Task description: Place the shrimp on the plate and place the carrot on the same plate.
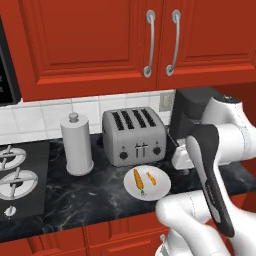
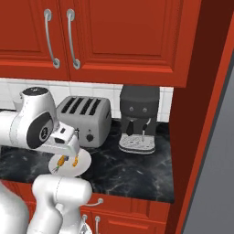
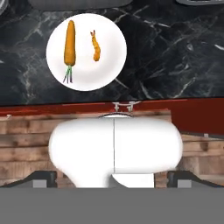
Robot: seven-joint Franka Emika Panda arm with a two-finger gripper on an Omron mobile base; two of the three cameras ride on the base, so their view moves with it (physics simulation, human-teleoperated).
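Hand view: carrot (image 3: pixel 69 43) and shrimp (image 3: pixel 96 47) side by side on plate (image 3: pixel 105 70), well beyond wide-open end effector (image 3: pixel 113 178)

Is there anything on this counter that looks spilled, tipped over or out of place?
Nothing stands out. The carrot and the shrimp lie side by side on the plate, apart from each other. The toaster and the paper towel holder stand upright.

I count one plate (image 1: pixel 161 186), with one carrot (image 1: pixel 138 180) and one shrimp (image 1: pixel 151 178) on it. On the counter I log one toaster (image 1: pixel 134 136), four slots; one paper towel holder (image 1: pixel 76 144); one coffee machine (image 2: pixel 138 118). Two stove burners (image 1: pixel 16 181); two upper cabinet handles (image 1: pixel 150 44).
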